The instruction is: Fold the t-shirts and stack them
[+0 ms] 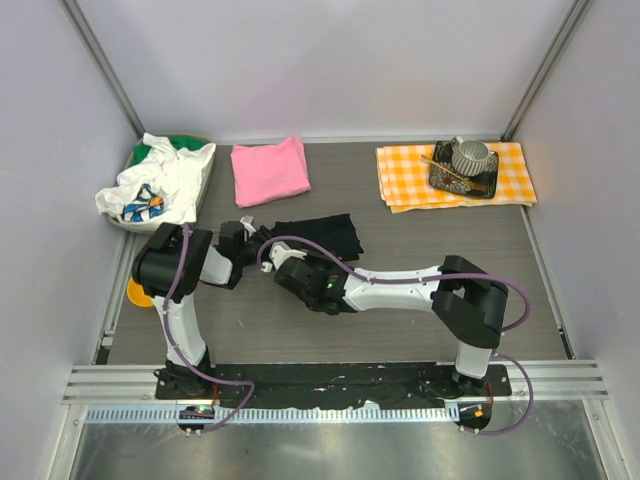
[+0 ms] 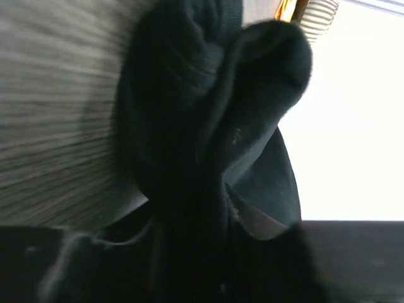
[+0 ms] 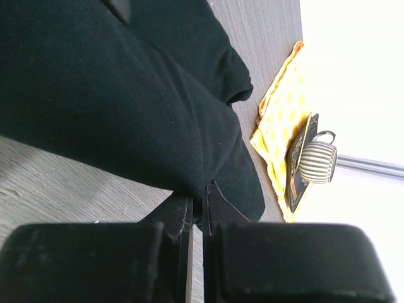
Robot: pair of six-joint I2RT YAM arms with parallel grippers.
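The black t-shirt (image 1: pixel 322 233) lies bunched in the middle of the table, partly hidden by both arms. My left gripper (image 1: pixel 244 238) is at its left edge and is shut on a gathered fold of the black cloth (image 2: pixel 208 158). My right gripper (image 1: pixel 283 262) is at the shirt's near edge, its jaws nearly together and pinching the black hem (image 3: pixel 151 107). The pink t-shirt (image 1: pixel 269 169) lies folded flat at the back, behind the black one and apart from both grippers.
A pile of white and green clothes (image 1: pixel 160 183) sits at the back left. An orange-and-white checked cloth (image 1: pixel 402 176) at the back right carries a dark tray (image 1: pixel 487 183) with a striped cup (image 1: pixel 470 154). A yellow object (image 1: pixel 136 292) lies beside the left arm.
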